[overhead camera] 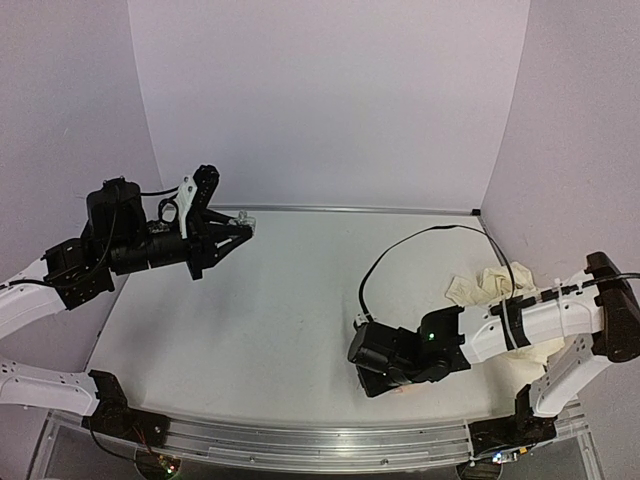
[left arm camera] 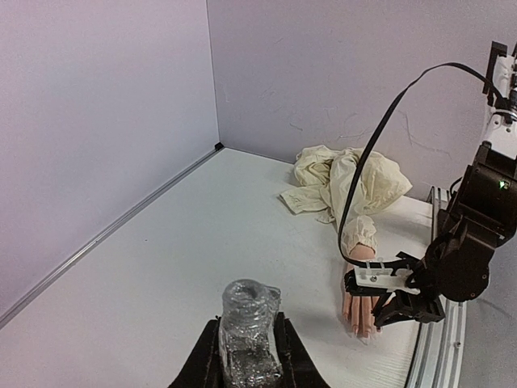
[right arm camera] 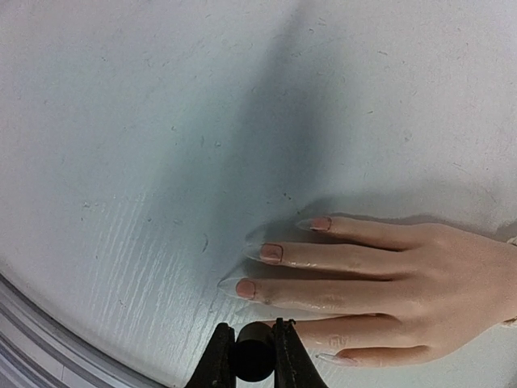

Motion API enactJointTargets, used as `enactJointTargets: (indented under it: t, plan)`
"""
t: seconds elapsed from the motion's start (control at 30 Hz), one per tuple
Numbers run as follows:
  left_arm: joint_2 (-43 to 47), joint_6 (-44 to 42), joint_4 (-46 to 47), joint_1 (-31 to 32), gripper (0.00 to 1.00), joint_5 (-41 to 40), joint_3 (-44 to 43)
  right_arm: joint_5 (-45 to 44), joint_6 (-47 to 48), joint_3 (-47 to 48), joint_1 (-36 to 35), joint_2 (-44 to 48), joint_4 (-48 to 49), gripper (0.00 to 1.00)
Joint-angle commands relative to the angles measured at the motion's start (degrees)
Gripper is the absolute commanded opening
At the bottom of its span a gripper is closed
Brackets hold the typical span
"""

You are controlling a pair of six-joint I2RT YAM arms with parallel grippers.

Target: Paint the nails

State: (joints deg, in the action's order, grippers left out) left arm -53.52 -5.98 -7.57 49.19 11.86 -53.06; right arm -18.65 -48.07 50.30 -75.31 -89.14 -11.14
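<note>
On the bench (overhead camera: 300, 330), the cream sleeve (left arm camera: 339, 182) lies bunched toward 3 o'clock in the overhead view. The mannequin hand (right arm camera: 388, 267) rests flat at about 5 o'clock, right under our right arm. Our left fingers (left arm camera: 249, 343) are clamped on a clear, crinkly bottle (left arm camera: 249, 311), held upright up at 10 o'clock and well apart from the hand. Our right fingers (right arm camera: 254, 346) are closed on a small round black cap (right arm camera: 254, 361). We take it to carry the brush, though the brush itself is hidden.

We judge the step in hand to be stroking a nail. To do it well we should come down gently, keep the bottle level, and draw from the nail's base toward its tip at 9 o'clock without touching skin.

The nails (right arm camera: 271, 252) are long and pointed, dull pink near the base with clear tips. Three show plainly, just beyond the cap at 12 o'clock.
</note>
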Motion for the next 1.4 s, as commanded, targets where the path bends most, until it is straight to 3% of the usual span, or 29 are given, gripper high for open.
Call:
enactJointTargets:
  t: [0.0, 1.37]
  plan:
    - [0.69, -0.17, 1.43, -0.15, 0.0, 0.45, -0.41, -1.32, -0.35, 1.73, -0.48, -0.77, -2.55, 0.0]
    - [0.42, 0.09, 1.25, -0.11, 0.0, 0.82, -0.29, -0.24, -0.37, 1.43, -1.57, -2.16, -2.29, 0.0]
